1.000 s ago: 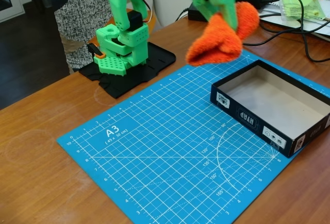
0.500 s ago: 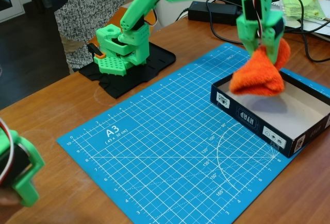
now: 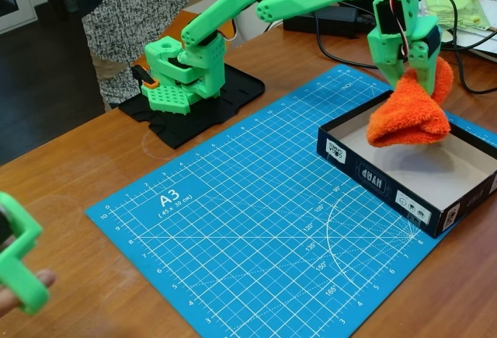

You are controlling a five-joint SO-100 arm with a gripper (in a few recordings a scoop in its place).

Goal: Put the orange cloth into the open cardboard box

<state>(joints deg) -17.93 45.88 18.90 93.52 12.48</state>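
The claw (image 3: 411, 74) was clamped on the cloth (image 3: 409, 116), which hung over the box (image 3: 411, 198); best lowered further inside before letting go.

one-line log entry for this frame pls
phase: carry | gripper: shut on orange cloth | cloth: hanging above open cardboard box, not released | box: on blue cutting mat | next: probably lower, release

The open cardboard box (image 3: 365, 173) looks bare inside, its low walls the sole obstacle; cables (image 3: 466, 50) crowd behind.
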